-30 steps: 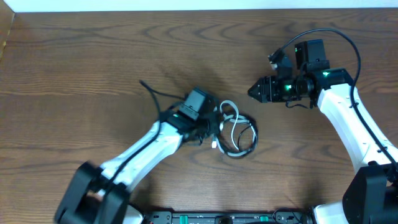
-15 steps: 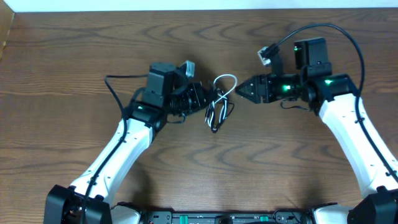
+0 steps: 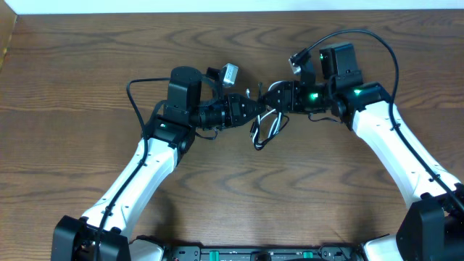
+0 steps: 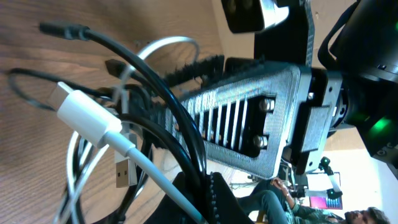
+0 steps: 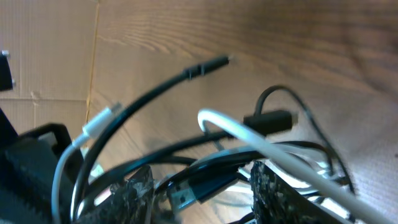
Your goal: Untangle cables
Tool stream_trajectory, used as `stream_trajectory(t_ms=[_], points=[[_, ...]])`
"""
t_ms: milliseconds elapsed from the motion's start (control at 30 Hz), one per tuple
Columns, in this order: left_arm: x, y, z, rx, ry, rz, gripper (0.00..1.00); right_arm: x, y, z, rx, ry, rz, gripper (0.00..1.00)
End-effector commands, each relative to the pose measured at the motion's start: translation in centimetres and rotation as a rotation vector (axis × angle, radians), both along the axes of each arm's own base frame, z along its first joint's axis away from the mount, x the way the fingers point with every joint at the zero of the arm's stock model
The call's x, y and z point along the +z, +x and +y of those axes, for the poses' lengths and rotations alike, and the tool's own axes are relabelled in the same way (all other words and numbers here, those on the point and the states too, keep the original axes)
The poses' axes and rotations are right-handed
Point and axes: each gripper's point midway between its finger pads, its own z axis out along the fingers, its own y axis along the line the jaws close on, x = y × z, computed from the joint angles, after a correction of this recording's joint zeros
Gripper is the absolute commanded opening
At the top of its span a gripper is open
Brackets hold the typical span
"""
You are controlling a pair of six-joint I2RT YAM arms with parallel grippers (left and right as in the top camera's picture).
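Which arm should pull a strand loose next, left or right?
Probably right. The left gripper is shut on the cables, anchoring them; the right gripper is open with strands between its jaws.

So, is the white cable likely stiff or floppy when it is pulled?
Probably floppy: the white cable bends in loose curves. Likely light, being so thin. Pulling it may drag the black cables along, because they cross over it.

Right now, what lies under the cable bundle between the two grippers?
Only bare wooden table shows beneath the cable bundle. Its top, pinched in the left gripper, is hidden.
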Motion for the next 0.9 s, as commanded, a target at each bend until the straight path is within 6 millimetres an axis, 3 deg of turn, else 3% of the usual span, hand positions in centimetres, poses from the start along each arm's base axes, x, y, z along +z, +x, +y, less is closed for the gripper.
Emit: stream_trajectory(t_ms=[0, 167, 400, 533, 667, 800, 867], points=[[1.3, -0.2, -0.2, -0.024, -0.036, -0.010, 0.08, 0.2, 0.3, 1.2, -0.007, 0.018, 0.004, 0.48], [2.2, 0.2, -0.3, -0.009, -0.068, -0.006, 0.07, 0.4, 0.6, 2.1, -0.033, 0.027, 0.004, 0.49], [4.5, 0.7, -0.7, -0.010, -0.143, -0.033, 0.07, -1.5, 0.7, 3.0, -0.043, 0.022, 0.070, 0.47], [4.6, 0.7, -0.7, -0.009, -0.147, -0.033, 0.07, -2.0, 1.0, 2.9, -0.053, 0.012, 0.072, 0.44], [4.6, 0.8, -0.6, -0.007, -0.147, -0.034, 0.07, -2.4, 1.8, 1.8, -0.095, -0.014, 0.066, 0.25], [4.5, 1.2, 0.4, 0.002, -0.147, -0.038, 0.08, -3.0, 2.8, -0.9, -0.156, -0.045, 0.076, 0.03], [4.3, 1.4, 1.2, 0.006, -0.143, -0.038, 0.07, -3.3, 3.4, -2.7, -0.184, -0.059, 0.083, 0.01]])
